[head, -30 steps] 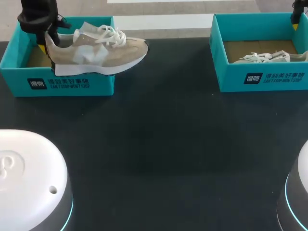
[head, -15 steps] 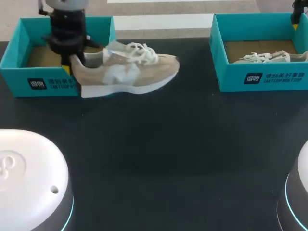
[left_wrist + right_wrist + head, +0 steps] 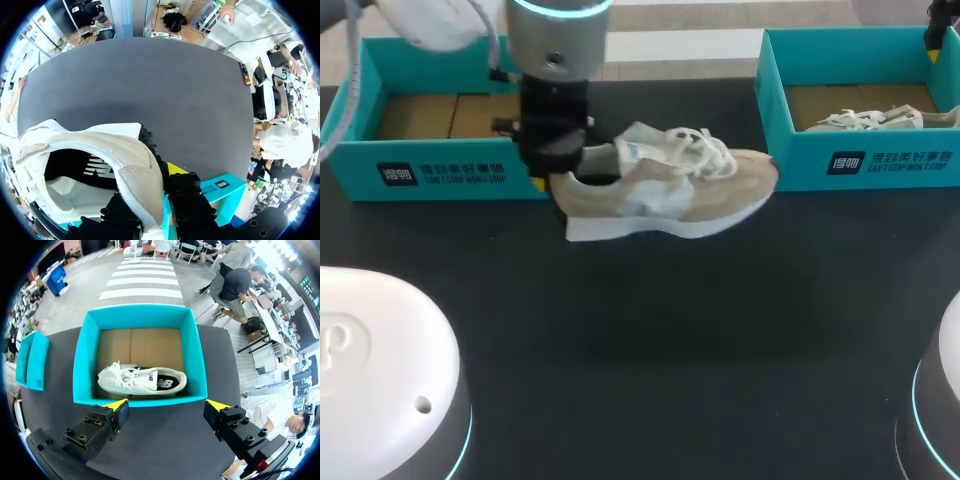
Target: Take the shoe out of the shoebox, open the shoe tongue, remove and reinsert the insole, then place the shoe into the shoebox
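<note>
A beige sneaker (image 3: 670,185) with white laces hangs level above the dark table, toe pointing right. My left gripper (image 3: 560,165) is shut on its heel; in the left wrist view one finger is inside the heel collar (image 3: 132,165) and the other, with a yellow tip (image 3: 175,169), is outside it. The left teal shoebox (image 3: 440,175) stands behind it with only cardboard showing inside. My right gripper (image 3: 166,405) is open above the near wall of the right teal shoebox (image 3: 140,317). A white sneaker (image 3: 142,380) stands on its sole inside that box.
The right shoebox (image 3: 865,160) with the white sneaker (image 3: 875,118) stands at the back right of the table. A corner of the left shoebox (image 3: 220,185) shows beneath my left gripper. Dark table surface (image 3: 650,330) stretches in front of the boxes.
My left arm has carried the beige sneaker from over the left shoebox rightward and toward the table's middle. The right gripper has stayed where it was.
</note>
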Controlling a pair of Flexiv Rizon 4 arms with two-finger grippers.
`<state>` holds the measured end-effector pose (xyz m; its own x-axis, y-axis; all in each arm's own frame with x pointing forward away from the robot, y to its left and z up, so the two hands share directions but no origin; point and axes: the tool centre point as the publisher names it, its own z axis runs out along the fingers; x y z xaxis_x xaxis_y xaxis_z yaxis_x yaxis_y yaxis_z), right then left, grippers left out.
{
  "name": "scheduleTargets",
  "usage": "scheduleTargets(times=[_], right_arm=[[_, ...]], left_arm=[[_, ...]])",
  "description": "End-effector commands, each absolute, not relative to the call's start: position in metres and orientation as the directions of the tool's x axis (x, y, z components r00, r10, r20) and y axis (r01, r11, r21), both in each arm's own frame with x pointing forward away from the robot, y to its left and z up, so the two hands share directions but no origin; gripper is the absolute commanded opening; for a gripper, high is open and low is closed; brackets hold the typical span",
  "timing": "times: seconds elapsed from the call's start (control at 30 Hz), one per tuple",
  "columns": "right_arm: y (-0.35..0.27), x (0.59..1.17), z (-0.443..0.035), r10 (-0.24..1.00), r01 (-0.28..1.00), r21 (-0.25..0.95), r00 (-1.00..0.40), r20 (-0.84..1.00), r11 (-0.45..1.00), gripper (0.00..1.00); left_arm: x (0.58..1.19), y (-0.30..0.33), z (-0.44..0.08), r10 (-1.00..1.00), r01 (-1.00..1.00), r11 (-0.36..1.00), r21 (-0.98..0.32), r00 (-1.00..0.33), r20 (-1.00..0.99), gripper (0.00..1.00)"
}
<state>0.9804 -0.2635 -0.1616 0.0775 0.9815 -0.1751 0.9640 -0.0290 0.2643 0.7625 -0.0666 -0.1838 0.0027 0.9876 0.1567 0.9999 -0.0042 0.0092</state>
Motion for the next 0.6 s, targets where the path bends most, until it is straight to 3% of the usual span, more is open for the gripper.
scheduleTargets(times=[0.03,0.27,0.6], right_arm=[[-0.263,0.98,-0.162,0.981,0.963,0.267,0.078,-0.175,-0.029,1.0],[-0.263,0.98,-0.162,0.981,0.963,0.267,0.078,-0.175,-0.029,1.0],[-0.263,0.98,-0.162,0.981,0.963,0.267,0.078,-0.175,-0.029,1.0]], left_arm=[[0.756,-0.098,-0.191,0.984,1.0,-0.015,0.022,0.011,0.177,0.0],[0.74,-0.128,-0.208,0.985,0.995,-0.078,0.065,0.067,0.159,0.0],[0.73,-0.128,-0.257,0.973,0.993,-0.072,0.091,0.05,0.226,0.0]])
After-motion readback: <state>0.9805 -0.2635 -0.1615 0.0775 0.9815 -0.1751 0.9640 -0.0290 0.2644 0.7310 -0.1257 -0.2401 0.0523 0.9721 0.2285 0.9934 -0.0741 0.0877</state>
